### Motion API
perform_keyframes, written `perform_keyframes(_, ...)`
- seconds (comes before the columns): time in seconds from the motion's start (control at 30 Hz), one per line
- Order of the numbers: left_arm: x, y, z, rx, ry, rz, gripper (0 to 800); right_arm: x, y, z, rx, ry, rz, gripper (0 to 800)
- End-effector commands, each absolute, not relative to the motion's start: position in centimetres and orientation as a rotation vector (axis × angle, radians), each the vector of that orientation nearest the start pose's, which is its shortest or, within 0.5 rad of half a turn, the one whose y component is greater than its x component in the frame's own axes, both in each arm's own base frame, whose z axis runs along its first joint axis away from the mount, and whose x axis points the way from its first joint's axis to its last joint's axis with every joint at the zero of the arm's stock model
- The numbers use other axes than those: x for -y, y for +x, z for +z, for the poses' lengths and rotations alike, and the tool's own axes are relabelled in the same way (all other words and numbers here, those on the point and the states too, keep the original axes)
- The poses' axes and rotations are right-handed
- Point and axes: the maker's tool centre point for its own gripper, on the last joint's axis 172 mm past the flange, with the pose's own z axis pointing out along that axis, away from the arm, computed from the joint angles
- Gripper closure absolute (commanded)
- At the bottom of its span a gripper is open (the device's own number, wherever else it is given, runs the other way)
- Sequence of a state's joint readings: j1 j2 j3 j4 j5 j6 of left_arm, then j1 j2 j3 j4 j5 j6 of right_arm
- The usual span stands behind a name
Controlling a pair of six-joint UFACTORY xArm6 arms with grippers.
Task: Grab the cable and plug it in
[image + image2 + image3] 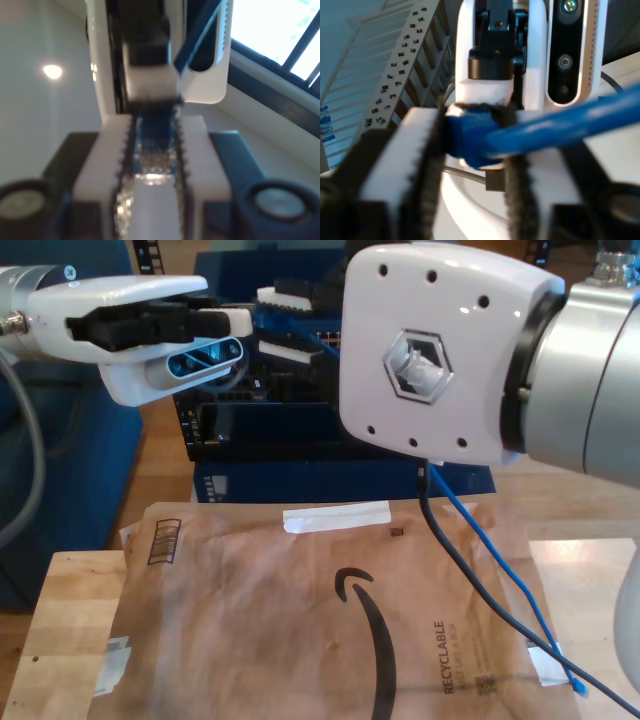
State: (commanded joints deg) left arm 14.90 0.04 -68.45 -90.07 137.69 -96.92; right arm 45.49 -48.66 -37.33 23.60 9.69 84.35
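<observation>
My first hand [155,131] is closing its two white pads on the end of the blue cable [156,127], and the clear plug [152,171] is lying between the pads, pointing back toward the camera. My second hand [470,125] is still closing its pads on the blue boot of the same cable, which is running out to one side as a thick blurred band. The two hands are meeting tip to tip, almost touching, but only the first is holding the short piece.

I judge that the step in hand is a re-grip in the air: the cable is grabbed and the plug is not yet in any socket. The next move is asking one hand to open and draw away while the other is keeping the plug straight, then turning it toward a port.

The exterior view is adding the rest. Nearest, a brown paper envelope [300,620] is lying on the wooden counter [70,620], and the cable's loose part [497,545] is hanging down to it beside a black cable [460,560]. A big white arm housing [430,350] is just right of the meeting place. Another arm [110,310] is reaching in from the exterior view's left. Behind them a dark blue rack [270,430] is standing; I cannot tell whether it has a socket.
</observation>
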Motion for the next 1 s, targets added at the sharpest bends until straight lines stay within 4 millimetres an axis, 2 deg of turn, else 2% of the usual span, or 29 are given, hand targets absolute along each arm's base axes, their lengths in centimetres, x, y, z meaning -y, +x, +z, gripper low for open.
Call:
perform_keyframes(0.03,16.1,31.3,55.3,-1.073,1.240,-2.077,564,-31.1,32.2,55.8,-0.889,-1.565,-0.275,773)
perform_keyframes(0.07,16.0,31.2,55.4,-1.080,1.237,-2.095,498,-31.1,32.2,55.8,-0.888,-1.565,-0.274,796)
perform_keyframes(0.2,15.9,31.3,56.1,-1.055,1.222,-2.097,387,-31.1,32.2,55.7,-0.887,-1.567,-0.274,796)
perform_keyframes(0.27,15.9,31.3,56.1,-1.055,1.222,-2.097,290,-31.1,32.2,55.7,-0.887,-1.567,-0.274,796)
perform_keyframes(0.3,15.9,31.4,56.1,-1.056,1.222,-2.095,278,-31.1,32.2,55.8,-0.886,-1.566,-0.275,796)
perform_keyframes(0.33,15.9,31.4,56.1,-1.056,1.225,-2.092,238,-31.1,32.2,55.9,-0.887,-1.564,-0.274,796)
perform_keyframes(0.4,15.9,31.5,56.2,-1.061,1.225,-2.083,98,-31.1,32.2,56.2,-0.887,-1.558,-0.271,796)
perform_keyframes(0.5,16.0,32.2,56.1,-1.091,1.213,-2.055,10,-30.9,32.4,56.7,-0.891,-1.549,-0.274,797)
perform_keyframes(0.63,14.8,36.6,54.0,-1.265,1.086,-1.899,8,-31.9,34.4,54.6,-0.975,-1.569,-0.238,797)
perform_keyframes(0.73,13.3,38.4,51.2,-1.436,1.071,-1.785,6,-31.0,35.7,53.5,-1.024,-1.587,-0.243,798)
perform_keyframes(0.8,12.1,39.0,49.4,-1.546,1.082,-1.715,5,-29.6,36.8,52.5,-1.076,-1.603,-0.249,798)
perform_keyframes(0.9,9.8,39.5,47.1,-1.684,1.097,-1.616,5,-26.2,38.8,50.8,-1.188,-1.602,-0.264,798)
perform_keyframes(1.0,7.5,38.6,43.6,-1.875,1.154,-1.530,5,-22.8,40.7,48.6,-1.327,-1.599,-0.259,798)
